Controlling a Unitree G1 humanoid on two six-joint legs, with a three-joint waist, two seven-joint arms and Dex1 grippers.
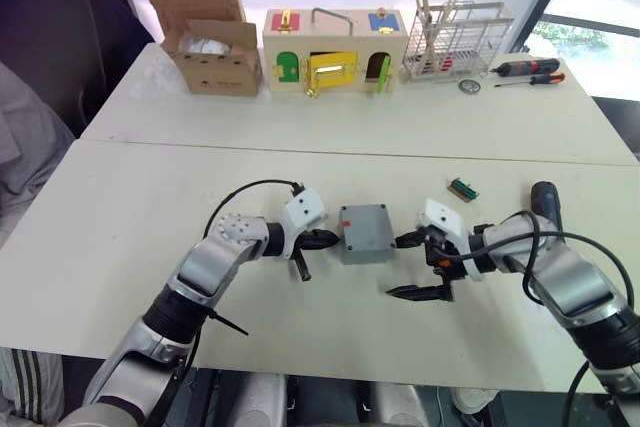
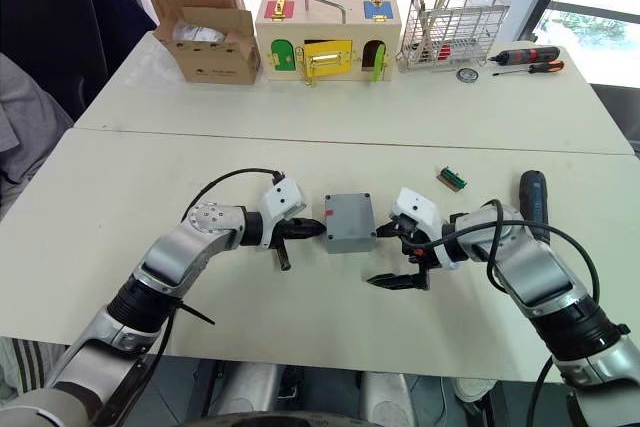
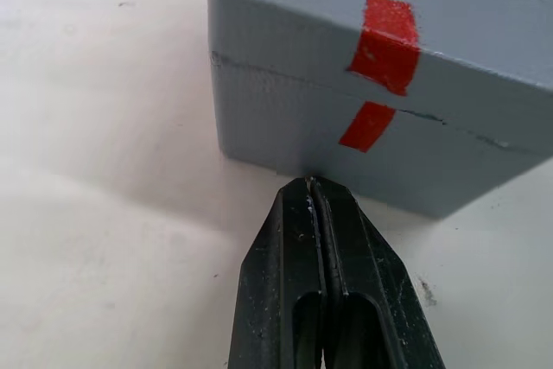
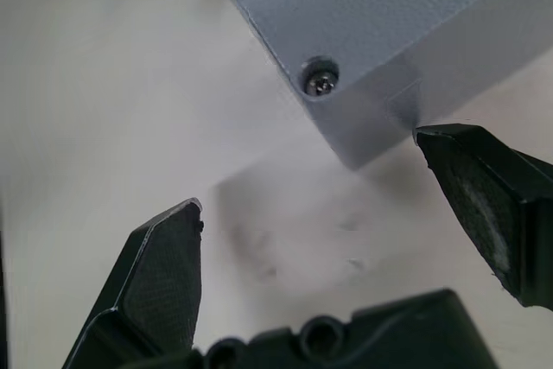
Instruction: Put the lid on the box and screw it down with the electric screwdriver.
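On the near white table, the left gripper rests with its two black fingers pressed together, empty, their tips touching the side of the small grey plastic box just below a strip of red tape. The shallow grey lid already sits on the box, a thin seam marking where they meet, and the red tape runs across both. A screw sits in one corner hole of the lid.

On the box's other side the right gripper has its fingers spread wide, holding nothing, one fingertip close by the box's corner. A small green component lies on the table beyond it. Farther right, beside the right arm, the thick black electric screwdriver lies untouched on the tabletop.

Along the far table, left to right: an open brown cardboard box holding what looks like white packing, though the contents are hard to make out; a wooden box with green, yellow and coloured doors and a metal handle; a white wire rack holding thin sticks; and two red-and-black hand screwdrivers. A window lights the right side of the room.
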